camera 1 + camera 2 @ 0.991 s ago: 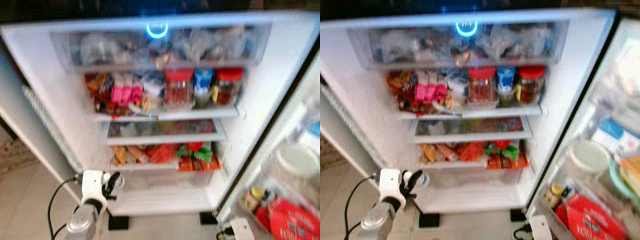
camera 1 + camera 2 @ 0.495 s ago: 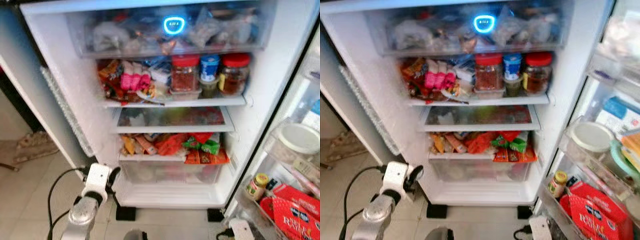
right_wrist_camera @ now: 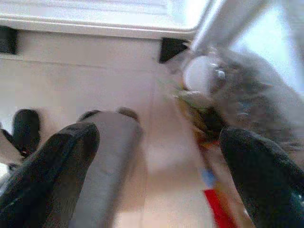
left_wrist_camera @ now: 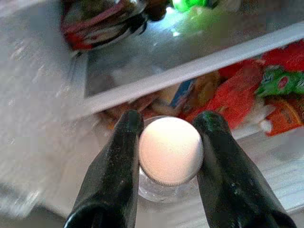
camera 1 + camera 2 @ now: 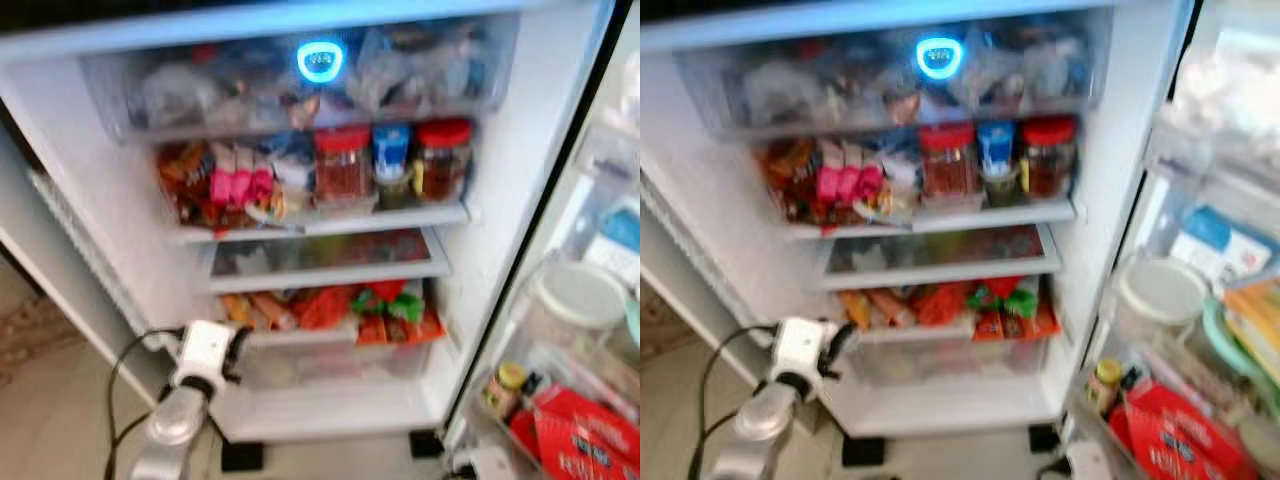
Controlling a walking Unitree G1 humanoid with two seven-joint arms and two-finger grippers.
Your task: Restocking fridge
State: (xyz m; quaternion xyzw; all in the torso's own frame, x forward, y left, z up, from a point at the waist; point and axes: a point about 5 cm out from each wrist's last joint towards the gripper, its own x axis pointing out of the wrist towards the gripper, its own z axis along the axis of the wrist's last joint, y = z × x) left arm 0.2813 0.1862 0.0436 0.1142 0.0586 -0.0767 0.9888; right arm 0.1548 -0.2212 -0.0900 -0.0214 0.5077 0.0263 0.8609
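While the right gripper (image 3: pixel 152 161) hangs spread above the floor (image 3: pixel 95 76), the left gripper (image 4: pixel 168 142) pinches a white-capped bottle (image 4: pixel 170 151) at the fridge's (image 5: pixel 560 150) lower left edge, seemingly just outside the packet shelf (image 5: pixel 330 310).

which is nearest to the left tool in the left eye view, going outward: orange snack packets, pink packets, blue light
1. Orange snack packets, on the lower shelf just above and right of the left tool.
2. Pink packets, higher up on the left of the jar shelf.
3. Blue light, at the top of the fridge, farthest.
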